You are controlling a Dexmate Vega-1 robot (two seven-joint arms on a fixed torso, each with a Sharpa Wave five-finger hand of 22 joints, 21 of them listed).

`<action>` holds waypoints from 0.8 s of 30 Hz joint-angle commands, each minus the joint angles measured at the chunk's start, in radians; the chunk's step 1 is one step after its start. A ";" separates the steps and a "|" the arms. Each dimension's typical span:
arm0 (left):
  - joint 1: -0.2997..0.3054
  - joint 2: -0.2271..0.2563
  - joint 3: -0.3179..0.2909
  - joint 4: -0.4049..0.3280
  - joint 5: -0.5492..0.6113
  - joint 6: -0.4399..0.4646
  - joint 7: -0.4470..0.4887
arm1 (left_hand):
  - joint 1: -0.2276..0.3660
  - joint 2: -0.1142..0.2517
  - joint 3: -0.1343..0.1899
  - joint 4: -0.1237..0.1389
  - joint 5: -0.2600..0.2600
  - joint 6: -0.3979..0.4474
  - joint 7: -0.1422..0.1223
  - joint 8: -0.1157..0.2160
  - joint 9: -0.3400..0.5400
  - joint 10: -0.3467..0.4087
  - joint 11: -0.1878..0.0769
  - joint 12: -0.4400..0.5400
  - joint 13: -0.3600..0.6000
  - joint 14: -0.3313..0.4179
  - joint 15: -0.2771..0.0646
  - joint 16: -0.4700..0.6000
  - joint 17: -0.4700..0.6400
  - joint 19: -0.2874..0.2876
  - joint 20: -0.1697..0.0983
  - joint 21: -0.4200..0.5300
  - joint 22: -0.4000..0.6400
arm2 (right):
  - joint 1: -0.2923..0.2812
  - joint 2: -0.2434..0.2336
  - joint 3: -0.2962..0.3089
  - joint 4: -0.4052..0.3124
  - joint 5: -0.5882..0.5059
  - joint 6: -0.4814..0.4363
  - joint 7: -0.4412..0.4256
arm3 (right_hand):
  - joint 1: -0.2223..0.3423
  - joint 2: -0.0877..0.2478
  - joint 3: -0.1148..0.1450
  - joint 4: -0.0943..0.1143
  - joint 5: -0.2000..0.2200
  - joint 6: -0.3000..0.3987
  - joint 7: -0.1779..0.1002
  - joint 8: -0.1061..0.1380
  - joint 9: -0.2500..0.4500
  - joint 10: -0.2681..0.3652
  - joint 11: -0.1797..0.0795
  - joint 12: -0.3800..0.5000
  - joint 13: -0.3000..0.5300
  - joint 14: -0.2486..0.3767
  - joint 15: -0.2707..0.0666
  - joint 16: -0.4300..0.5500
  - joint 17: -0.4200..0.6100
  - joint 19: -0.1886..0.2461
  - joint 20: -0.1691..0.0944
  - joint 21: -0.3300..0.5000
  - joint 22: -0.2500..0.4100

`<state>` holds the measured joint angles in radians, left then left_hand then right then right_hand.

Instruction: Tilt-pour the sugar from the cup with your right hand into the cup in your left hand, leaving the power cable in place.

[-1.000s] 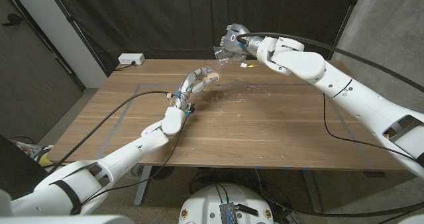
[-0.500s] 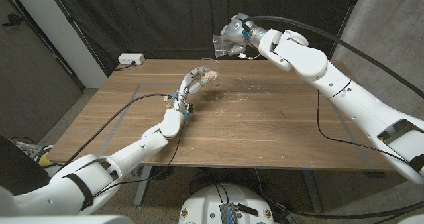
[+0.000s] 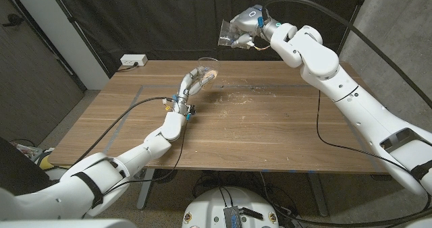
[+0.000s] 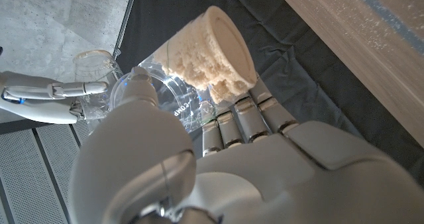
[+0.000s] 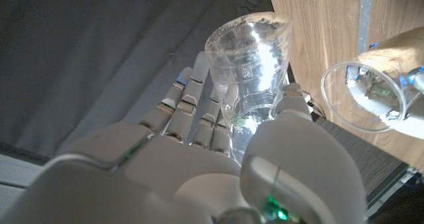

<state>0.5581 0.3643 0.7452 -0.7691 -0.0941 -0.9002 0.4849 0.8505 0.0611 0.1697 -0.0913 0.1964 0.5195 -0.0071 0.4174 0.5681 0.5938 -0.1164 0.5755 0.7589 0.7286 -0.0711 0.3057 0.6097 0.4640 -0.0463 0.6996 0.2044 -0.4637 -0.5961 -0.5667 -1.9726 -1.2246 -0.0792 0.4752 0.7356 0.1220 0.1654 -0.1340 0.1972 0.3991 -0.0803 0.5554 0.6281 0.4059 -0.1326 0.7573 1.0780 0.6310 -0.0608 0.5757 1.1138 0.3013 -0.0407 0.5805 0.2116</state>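
My left hand (image 3: 194, 81) holds a clear plastic cup (image 3: 208, 71) above the wooden counter (image 3: 270, 130), about 11 o'clock from the counter's middle in the head view. The cup leans over, and its lower part is packed with pale, clumpy sugar (image 4: 213, 52). Only the left wrist view shows that texture: a lumpy, off-white mass pressed against the cup's base, with my fingers (image 4: 240, 118) along one side and my thumb on the other. In the head view the sugar reads as a tan patch and nothing more.

Farther off, toward 12 o'clock past the counter's far edge, my right hand (image 3: 244, 27) grips a second clear cup (image 3: 225, 34), raised well above the first and tipped on its side with its mouth facing my left. The right wrist view shows what the head view cannot: this cup (image 5: 252, 65) looks see-through, with a fine grainy film along its rim, and the left cup's open mouth (image 5: 361, 95) sits just beside it.
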 commanded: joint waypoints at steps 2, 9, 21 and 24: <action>0.000 0.015 -0.029 -0.035 -0.074 0.034 -0.076 | 0.008 0.002 -0.006 -0.001 0.004 -0.002 -0.001 0.005 0.005 0.014 -0.015 -0.006 0.004 0.009 -0.094 -0.003 0.003 -0.008 -0.028 0.009 0.003 | -0.062 0.019 0.094 -0.027 0.194 -0.149 0.014 | -0.004 0.000 0.001 0.004 0.005 0.025 -0.016 0.008 0.001 0.014 0.001 0.005 0.002 0.015 -0.169 -0.001 0.002 0.014 -0.018 0.005 0.002; -0.026 -0.022 -0.066 0.021 -0.239 0.022 -0.262 | 0.008 0.000 -0.008 -0.001 0.004 0.004 -0.002 0.008 0.006 0.018 -0.015 -0.005 0.005 0.013 -0.095 -0.003 0.004 -0.006 -0.030 0.011 0.003 | -0.074 0.015 0.125 -0.030 0.298 -0.228 -0.004 | -0.001 0.001 0.002 0.003 0.003 0.052 -0.017 0.021 0.002 0.052 -0.013 0.017 0.006 0.044 -0.169 0.007 0.010 0.029 -0.023 0.009 0.001; -0.060 -0.055 -0.091 0.068 -0.227 0.019 -0.301 | 0.008 0.004 -0.009 0.001 0.004 -0.002 0.002 0.006 0.009 0.014 -0.012 -0.007 0.007 0.008 -0.092 -0.006 0.006 -0.011 -0.026 0.012 0.003 | -0.128 0.002 0.225 0.010 0.575 -0.315 -0.133 | 0.005 0.001 0.004 -0.001 0.001 0.062 -0.011 0.027 0.002 0.060 -0.009 0.021 0.015 0.056 -0.169 0.005 0.010 0.044 -0.031 0.013 0.001; -0.064 -0.061 -0.095 0.076 -0.220 0.011 -0.300 | 0.008 0.007 -0.008 0.002 0.004 -0.006 0.004 0.004 0.010 0.012 -0.010 -0.008 0.008 0.006 -0.090 -0.007 0.007 -0.013 -0.025 0.012 0.003 | -0.141 -0.007 0.251 0.017 0.653 -0.336 -0.165 | 0.007 0.000 0.004 -0.002 0.001 0.065 -0.010 0.029 0.002 0.063 -0.009 0.020 0.012 0.058 -0.169 0.005 0.010 0.047 -0.031 0.014 0.001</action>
<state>0.5169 0.3290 0.6717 -0.7299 -0.3015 -0.8804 0.2287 0.8517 0.0623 0.1599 -0.0898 0.1940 0.5194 -0.0072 0.4152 0.5727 0.5943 -0.1159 0.5686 0.7644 0.7343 -0.0766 0.2980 0.6145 0.4548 -0.0445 0.7082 0.2045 -0.5599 -0.5879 -0.4018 -1.9823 -0.8160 -0.3345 0.4024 0.7280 0.1143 0.1653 -0.1340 0.1970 0.4418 -0.0772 0.5772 0.6278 0.4560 -0.1432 0.7732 1.0906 0.6771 -0.0632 0.5758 1.1225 0.3359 -0.0399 0.5868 0.2091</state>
